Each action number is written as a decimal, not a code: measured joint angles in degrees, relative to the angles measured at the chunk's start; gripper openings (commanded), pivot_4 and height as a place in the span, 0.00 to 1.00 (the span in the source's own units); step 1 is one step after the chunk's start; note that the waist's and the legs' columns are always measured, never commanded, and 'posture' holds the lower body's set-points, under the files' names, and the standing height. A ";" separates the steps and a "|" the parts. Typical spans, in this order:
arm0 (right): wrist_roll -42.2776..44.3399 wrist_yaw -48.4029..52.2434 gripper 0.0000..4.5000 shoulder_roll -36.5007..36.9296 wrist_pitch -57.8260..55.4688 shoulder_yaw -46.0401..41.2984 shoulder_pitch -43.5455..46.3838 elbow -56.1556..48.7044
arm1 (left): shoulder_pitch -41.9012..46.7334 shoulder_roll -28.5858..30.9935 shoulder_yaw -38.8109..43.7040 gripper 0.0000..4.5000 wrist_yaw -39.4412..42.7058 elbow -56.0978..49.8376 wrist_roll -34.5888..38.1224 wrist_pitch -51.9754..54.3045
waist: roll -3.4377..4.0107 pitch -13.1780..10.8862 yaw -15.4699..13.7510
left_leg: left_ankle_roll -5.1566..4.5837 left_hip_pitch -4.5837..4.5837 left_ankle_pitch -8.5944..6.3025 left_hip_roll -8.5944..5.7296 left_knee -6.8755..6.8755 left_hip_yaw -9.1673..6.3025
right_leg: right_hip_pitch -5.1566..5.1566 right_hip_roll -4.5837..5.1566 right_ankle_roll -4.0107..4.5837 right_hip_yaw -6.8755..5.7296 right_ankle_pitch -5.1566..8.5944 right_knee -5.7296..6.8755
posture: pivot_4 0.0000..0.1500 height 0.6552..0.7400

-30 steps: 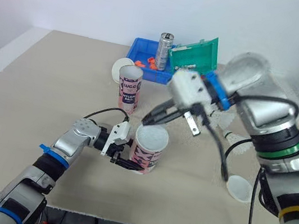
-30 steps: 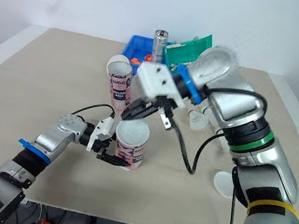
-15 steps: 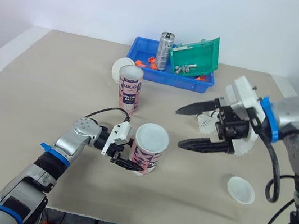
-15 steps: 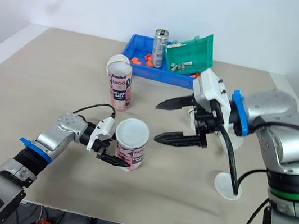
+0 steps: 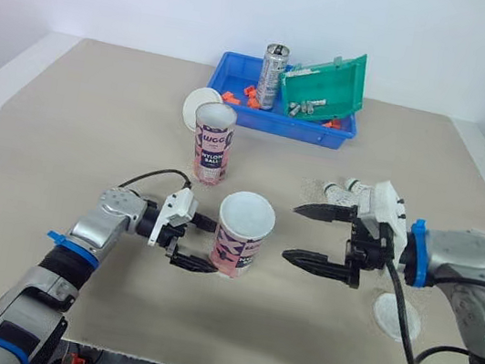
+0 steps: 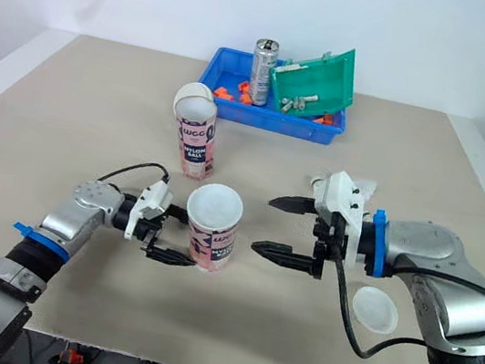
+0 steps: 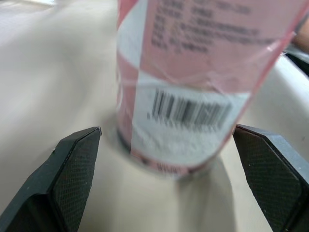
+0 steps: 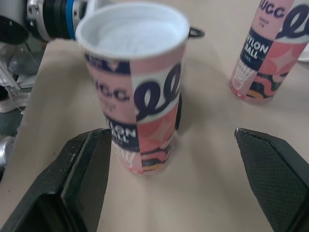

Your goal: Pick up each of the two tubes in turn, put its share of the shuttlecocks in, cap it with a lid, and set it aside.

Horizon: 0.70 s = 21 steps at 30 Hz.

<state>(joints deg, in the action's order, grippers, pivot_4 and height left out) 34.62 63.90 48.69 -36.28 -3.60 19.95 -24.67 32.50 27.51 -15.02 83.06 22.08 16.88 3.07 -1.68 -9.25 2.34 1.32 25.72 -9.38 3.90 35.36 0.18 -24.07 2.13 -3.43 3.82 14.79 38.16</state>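
Nearest, right side of table (image 5: 65, 135): a loose lid (image 6: 375, 308) lies flat, partly behind the right forearm.

Near tube (image 5: 241, 237) stands upright, with a white lid (image 5: 247, 217) seated on its top. Left gripper (image 5: 214, 248) sits low at the tube's base, jaws apart, one on each side. In the left wrist view the black fingers (image 7: 77, 174) flank the barcode end, with a gap showing on at least one side.

Right gripper (image 5: 290, 232) is just beside the tube and level with it, jaws spread wide, tips pointing at the tube but clear of it.

Beyond the right wrist: white shuttlecocks (image 5: 340, 194) on the table.

Further back: second tube (image 5: 213, 143) upright, with a third lid (image 5: 203, 102) just behind it.

Far edge: blue tray (image 5: 270, 126) holding a silver can (image 5: 274, 64), a tilted green box (image 5: 324, 86) and small orange pieces (image 5: 237, 100).
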 measured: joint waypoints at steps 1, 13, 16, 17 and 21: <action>0.00 -0.24 0.97 -0.19 0.31 0.19 -0.47 -0.41 | -0.96 1.16 0.01 1.00 0.55 -1.73 0.02 0.13 | 0.00 -0.01 0.06 | 0.01 0.00 -0.04 0.01 -0.01 -0.02 | -0.01 -0.03 0.03 0.00 0.02 0.00 | 1.00 0.60; -7.74 -2.89 0.97 -5.39 8.06 10.42 -2.19 -0.56 | -7.55 12.01 12.86 1.00 -0.75 -18.81 10.97 11.40 | 0.03 -0.54 -0.08 | 0.07 0.07 -0.03 0.01 0.16 -0.08 | 0.07 0.04 -0.03 -0.06 0.23 0.01 | 1.00 0.60; -10.29 -3.34 0.97 -7.03 10.79 11.82 -2.32 1.61 | -10.35 14.13 16.53 1.00 -2.66 -25.28 15.13 15.79 | 0.05 -0.58 -0.26 | 0.08 0.06 -0.04 0.00 0.16 -0.08 | 0.09 0.03 -0.25 -0.05 0.13 0.01 | 1.00 0.60; -10.99 -3.59 0.97 -7.78 11.75 12.40 -2.40 2.57 | -11.69 14.65 17.41 1.00 -3.01 -27.35 16.18 16.99 | 0.07 -0.60 -0.21 | 0.08 0.05 -0.04 0.01 0.15 -0.08 | 0.08 0.01 -0.24 -0.05 0.13 0.02 | 1.00 0.60; -12.91 -4.28 0.97 -10.96 14.44 14.09 -2.08 5.89 | -14.57 16.56 19.58 1.00 -5.07 -32.08 18.61 20.11 | 0.11 -0.72 -0.34 | 0.09 0.04 -0.02 0.04 0.15 -0.15 | 0.07 -0.07 -0.19 -0.11 0.11 0.07 | 1.00 0.60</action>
<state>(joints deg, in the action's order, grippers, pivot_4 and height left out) 21.71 59.62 37.73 -21.84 10.49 17.87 -18.79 17.93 44.07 4.55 77.99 -10.00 35.49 23.18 -1.57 -9.98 2.00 1.41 25.76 -9.40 3.94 35.51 0.02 -24.00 2.06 -3.61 3.71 14.89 38.23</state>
